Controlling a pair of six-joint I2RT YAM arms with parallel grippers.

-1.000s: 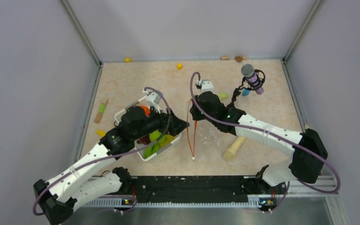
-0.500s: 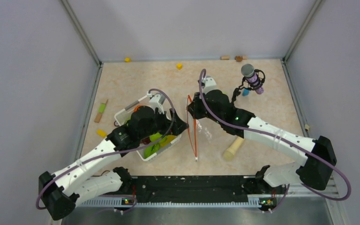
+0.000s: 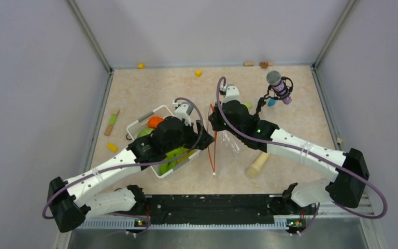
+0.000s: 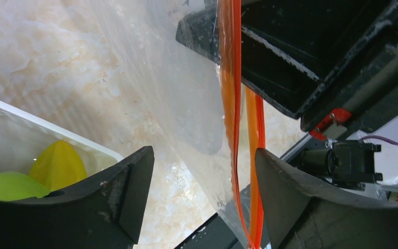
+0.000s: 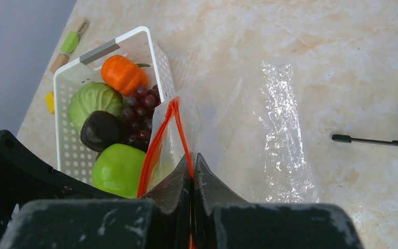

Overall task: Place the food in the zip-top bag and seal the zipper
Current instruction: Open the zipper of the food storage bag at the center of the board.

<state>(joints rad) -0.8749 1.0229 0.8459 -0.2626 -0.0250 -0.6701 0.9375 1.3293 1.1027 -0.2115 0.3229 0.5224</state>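
Note:
The clear zip-top bag [image 3: 233, 146] lies right of the white basket [image 3: 134, 126], its mouth raised on edge. My right gripper [image 5: 192, 165] is shut on one side of the orange zipper [image 5: 158, 134], and the mouth gapes a little. My left gripper [image 4: 203, 153] is open at the mouth. Both zipper strips [image 4: 232, 104] and the bag film [image 4: 186, 109] pass between its fingers, close to the right-hand finger [image 4: 290, 202]. The food is in the basket: an orange [image 5: 123, 73] pumpkin, green apples [image 5: 118, 168], grapes [image 5: 141, 116], a dark piece [image 5: 101, 129] and a yellow piece [image 4: 57, 163].
A beige wooden rod [image 3: 259, 163] lies right of the bag. A microphone on a stand [image 3: 279, 87] is at the back right, with a blue block [image 3: 272, 102] beside it. Yellow blocks [image 3: 198, 73] sit by the back wall. A green-tipped stick [image 3: 112, 123] lies by the left wall.
My left arm has shifted slightly right over the basket, still by the bag's mouth, uncovering more of the pumpkin. My right gripper has kept its hold on the zipper, shifting slightly.

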